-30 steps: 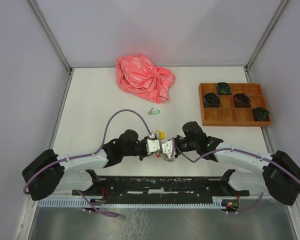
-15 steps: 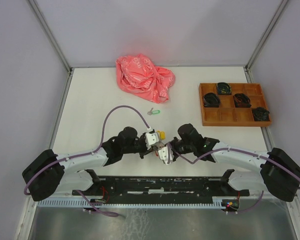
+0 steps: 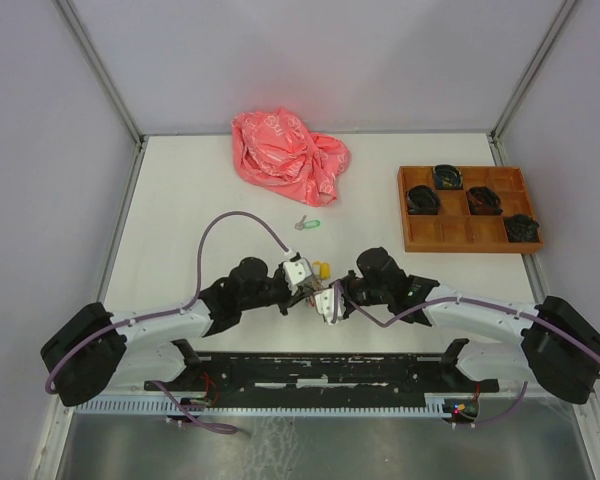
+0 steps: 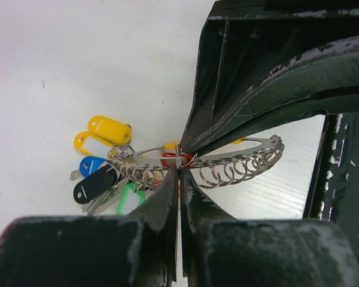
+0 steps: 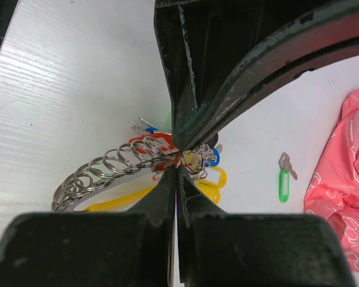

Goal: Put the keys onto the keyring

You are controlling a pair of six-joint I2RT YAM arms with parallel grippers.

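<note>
Left gripper (image 3: 298, 272), right gripper (image 3: 328, 300): both pressed shut, pinching keyring (image 4: 239, 167) between them. Red-tagged key (image 4: 169, 159): at the pinch. Green-tagged key (image 3: 307, 224): loose on table (image 3: 180, 200), beyond grippers toward pink bag (image 3: 285, 155), lying crosswise, slightly nearer left.

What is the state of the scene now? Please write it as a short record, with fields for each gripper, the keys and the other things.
left gripper: shut on a ring of the keyring bunch
right gripper: shut on the same bunch
green-tag key: lying loose, apart from the bunch
red tag: at the grip, mostly hidden
pink bag: far side, behind the green-tag key
wooden tray: right side, dark items in four compartments
</note>
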